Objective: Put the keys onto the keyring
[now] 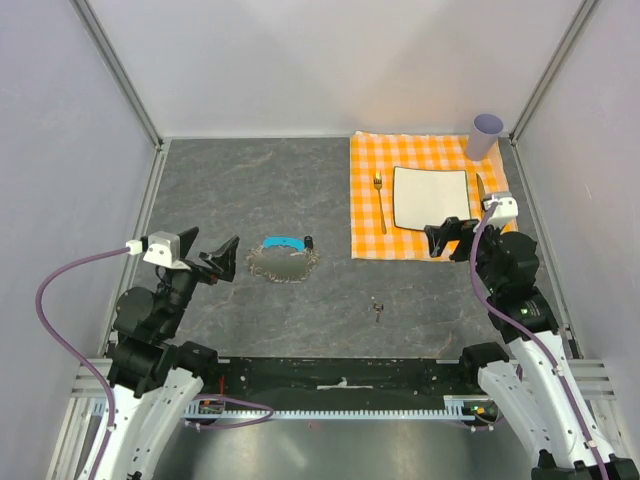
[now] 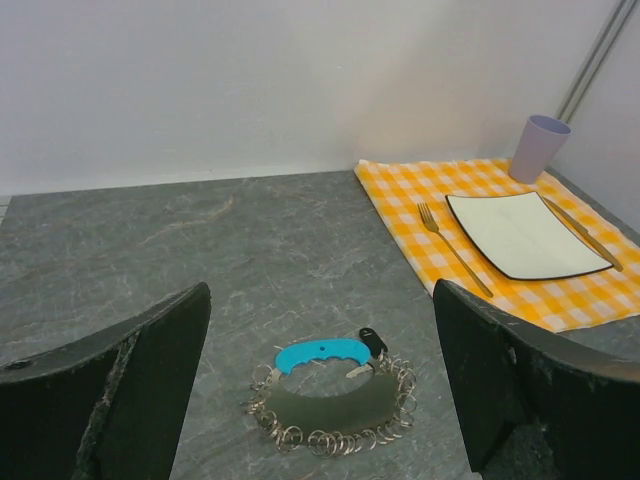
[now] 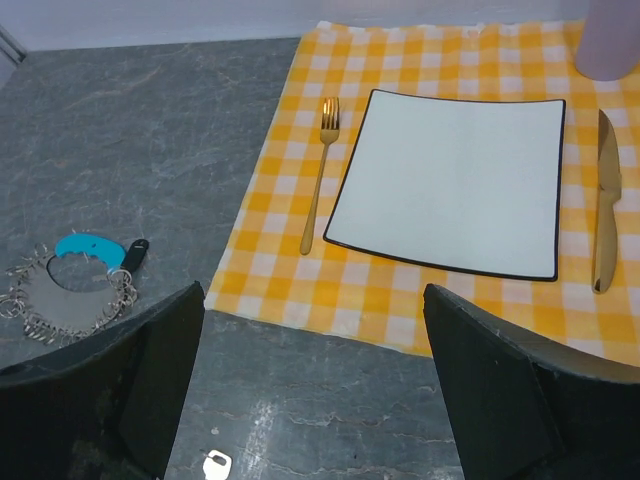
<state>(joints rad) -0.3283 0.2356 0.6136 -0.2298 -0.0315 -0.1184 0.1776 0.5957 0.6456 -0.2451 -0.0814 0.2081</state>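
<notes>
Beyond keys [image 1: 378, 308], keyring [image 1: 283, 243]: fork [image 1: 380, 203], plate [image 1: 432, 197] on cloth [image 1: 410, 150]; both jaws wide, empty.

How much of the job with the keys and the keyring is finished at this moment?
Nothing looks done: the keys lie on the table, apart from the keyring. Nothing is in hand; the left gripper and right gripper are open and empty. Picking up and threading are all left.

Plate [image 1: 431, 197], fork [image 1: 380, 203], knife [image 1: 481, 189] on checked cloth [image 1: 400, 150]

Top view overhead, facing down; both wrist views low, facing forward, sharing keyring [image 2: 318, 354] and plate [image 3: 450, 180].
</notes>
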